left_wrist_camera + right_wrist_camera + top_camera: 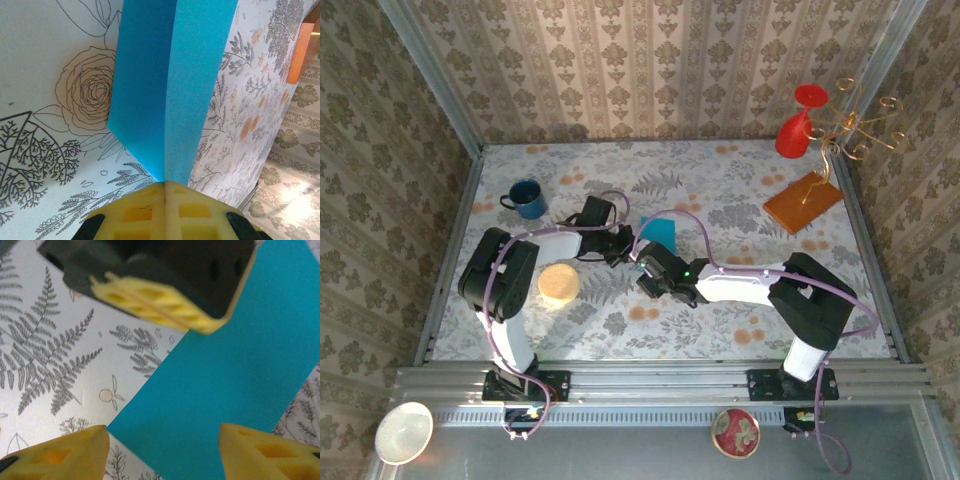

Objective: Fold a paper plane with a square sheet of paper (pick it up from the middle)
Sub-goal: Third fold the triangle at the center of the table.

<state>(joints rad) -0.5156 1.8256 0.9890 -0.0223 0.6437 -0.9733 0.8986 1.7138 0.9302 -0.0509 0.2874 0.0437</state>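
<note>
- At centre of the top view: left gripper (620,247) clamped tight on paper (658,231), pinching its fold.
- Right gripper (163,447) jaws apart, gripping nothing, over the paper's lower edge.

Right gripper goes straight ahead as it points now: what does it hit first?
Probably the square sheet of paper, just ahead of the open right gripper; the left gripper, shut on that sheet, sits beyond. Depth is unclear.
</note>
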